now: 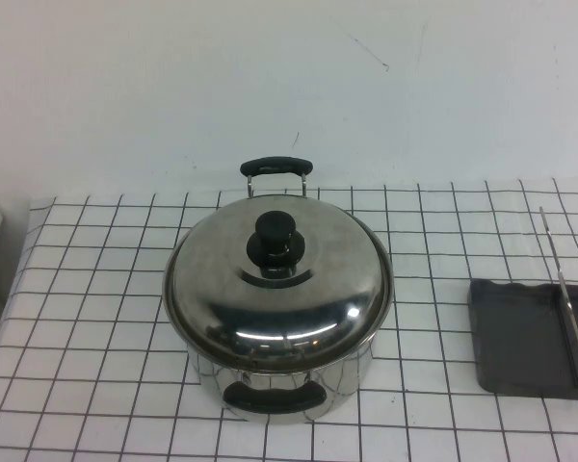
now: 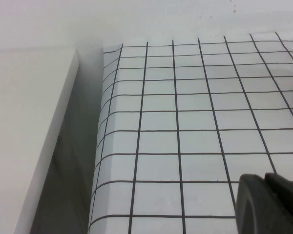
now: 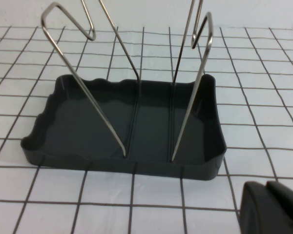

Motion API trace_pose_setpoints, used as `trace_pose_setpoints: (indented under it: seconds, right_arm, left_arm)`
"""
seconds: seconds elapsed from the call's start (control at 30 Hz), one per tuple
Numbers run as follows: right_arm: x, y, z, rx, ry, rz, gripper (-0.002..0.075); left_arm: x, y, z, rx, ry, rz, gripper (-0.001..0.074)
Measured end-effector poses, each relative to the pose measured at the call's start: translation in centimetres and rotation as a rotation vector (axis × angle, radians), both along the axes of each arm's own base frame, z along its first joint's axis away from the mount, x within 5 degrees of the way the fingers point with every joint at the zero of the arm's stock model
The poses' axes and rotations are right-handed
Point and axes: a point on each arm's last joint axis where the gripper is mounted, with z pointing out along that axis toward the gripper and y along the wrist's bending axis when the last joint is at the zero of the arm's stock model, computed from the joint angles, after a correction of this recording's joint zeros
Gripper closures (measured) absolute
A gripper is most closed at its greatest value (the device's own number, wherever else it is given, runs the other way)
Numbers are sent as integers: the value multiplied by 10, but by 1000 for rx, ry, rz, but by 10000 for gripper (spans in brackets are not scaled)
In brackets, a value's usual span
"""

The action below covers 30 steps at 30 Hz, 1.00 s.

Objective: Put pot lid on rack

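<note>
- We see bright, even overhead light; the counter [image 1: 96,318] looks washed pale.
- Glare streaks cross the pot lid [image 1: 279,289], which mirrors the room.
- The rack [image 3: 136,141] throws only a faint shadow.
- The left end effector [image 2: 271,204] and right end effector [image 3: 273,209] sit blurred at their views' edges.

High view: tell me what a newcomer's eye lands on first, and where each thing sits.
The shiny pot lid with its black knob sits closed on the steel pot at the middle of the checked table. The dark rack with wire rods lies at the right edge. Neither arm shows there; each wrist view catches only a dark piece of the left gripper and right gripper.
</note>
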Motion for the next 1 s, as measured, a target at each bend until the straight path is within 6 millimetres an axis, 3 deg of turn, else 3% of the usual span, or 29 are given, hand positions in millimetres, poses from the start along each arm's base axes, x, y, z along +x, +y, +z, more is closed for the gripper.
trace_pose_setpoints:
  seconds: [1.0]
  right_arm:
    - [0, 0, 0, 0, 0, 0, 730]
  left_arm:
    - [0, -1, 0, -18, 3, -2, 738]
